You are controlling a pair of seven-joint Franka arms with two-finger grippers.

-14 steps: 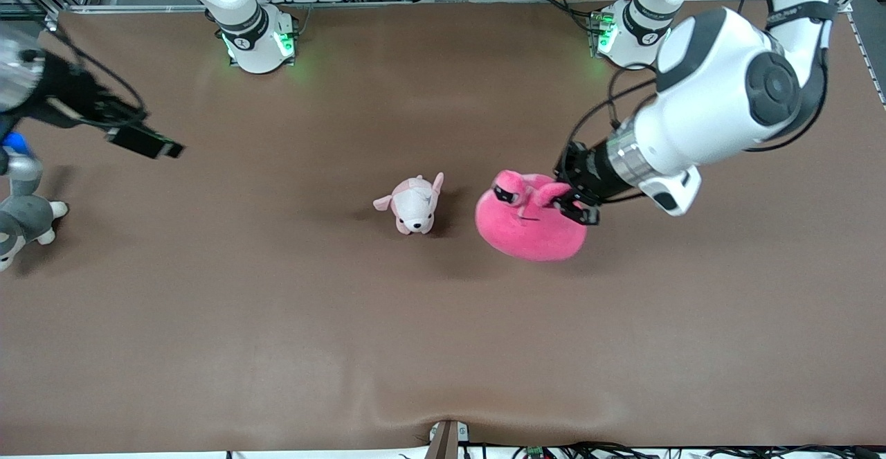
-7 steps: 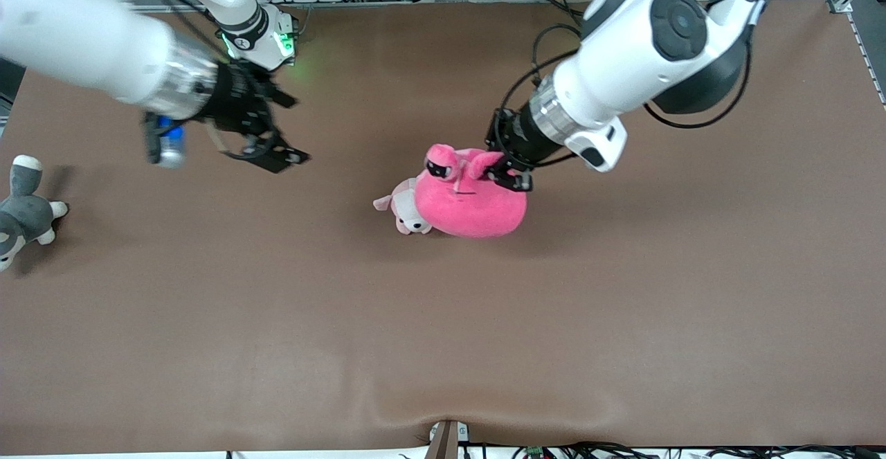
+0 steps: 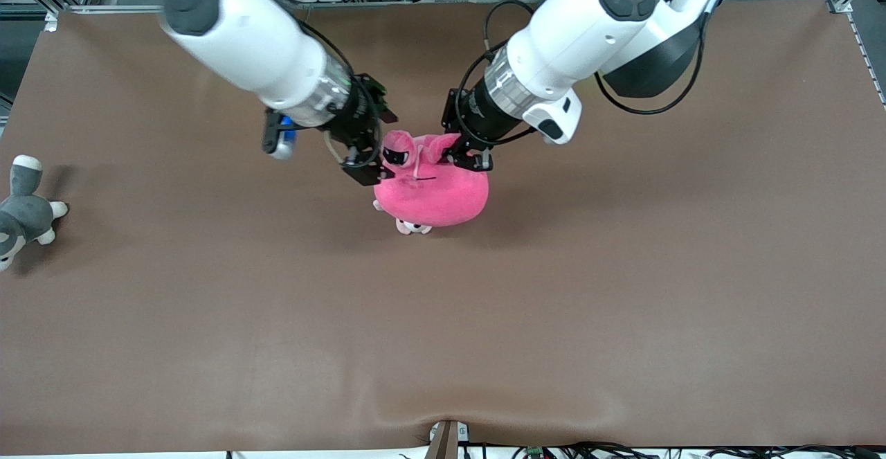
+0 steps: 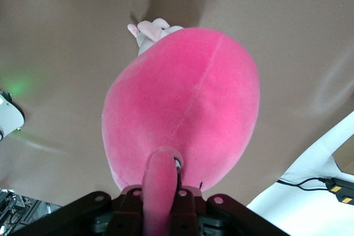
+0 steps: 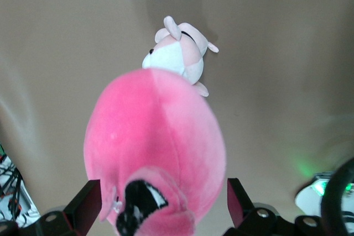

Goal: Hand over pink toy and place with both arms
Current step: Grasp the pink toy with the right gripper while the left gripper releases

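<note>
One brown table (image 3: 623,307) is covered by a smooth cloth, and a framed rack with cables and stored goods is seen along the edge where the robot bases stand. Two white arms are reached in over the middle of the table. Three plush toys are counted. The largest, one pink toy (image 3: 432,192), is held in the air between the two grippers, above the small puppy plush (image 3: 413,226); in the front view only the puppy's paws and muzzle are seen under it, while most of its body is shown in the right wrist view (image 5: 180,59). The left gripper (image 3: 471,158) is closed on a long ear-like flap at the top of the pink toy (image 4: 182,109), with the round body hung below it. The right gripper (image 3: 370,168) is positioned at the toy's face, and its fingers (image 5: 83,205) are spread wide on either side of the toy (image 5: 155,136), not yet closed. One grey-and-white plush (image 3: 24,213) is set at the right arm's end of the table, well apart from the others.
</note>
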